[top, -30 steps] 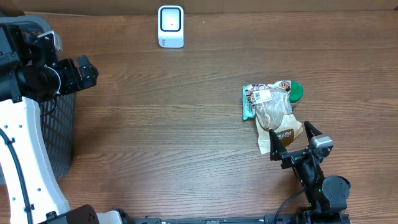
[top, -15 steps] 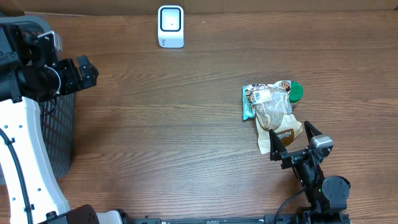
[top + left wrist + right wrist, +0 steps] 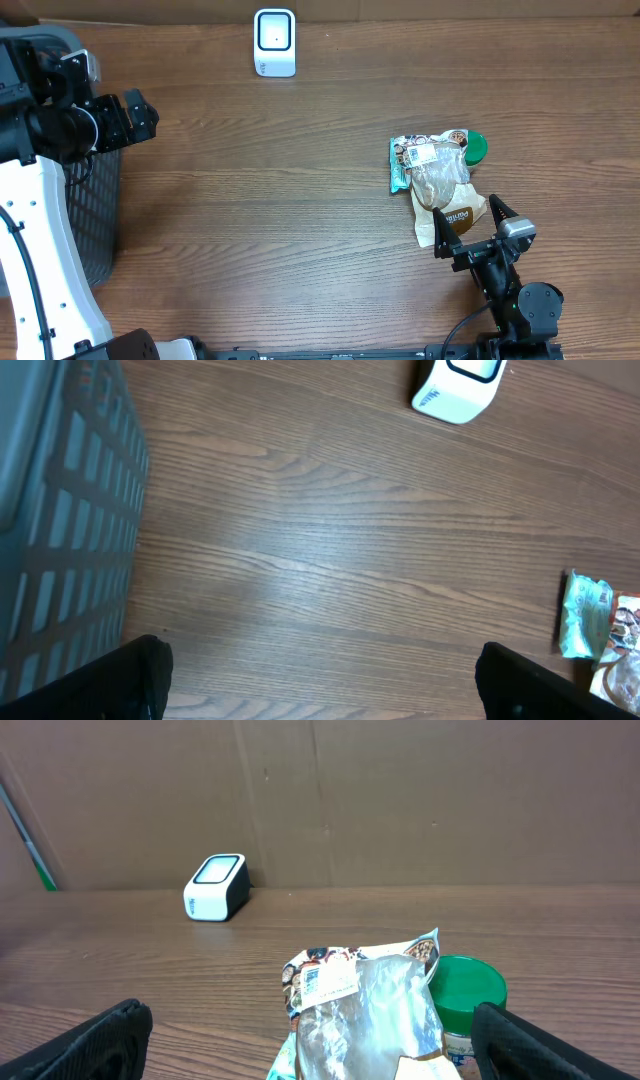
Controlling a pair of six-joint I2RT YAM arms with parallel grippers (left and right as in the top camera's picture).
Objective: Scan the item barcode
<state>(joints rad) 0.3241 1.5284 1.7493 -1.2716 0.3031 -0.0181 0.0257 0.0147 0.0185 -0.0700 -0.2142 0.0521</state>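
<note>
Where the right jaws sit: well above the bench, wide open, holding nothing
Snack bags: 1 heap just past those jaws, touching a green lid
Left jaws: open, up by the basket
Scanner: far edge

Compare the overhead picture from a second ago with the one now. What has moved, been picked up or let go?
Nothing has visibly changed. The left fingers stay open beside the basket, and the right fingers stay open by the snack packets, holding nothing. The packets and the scanner lie where they were.
</note>
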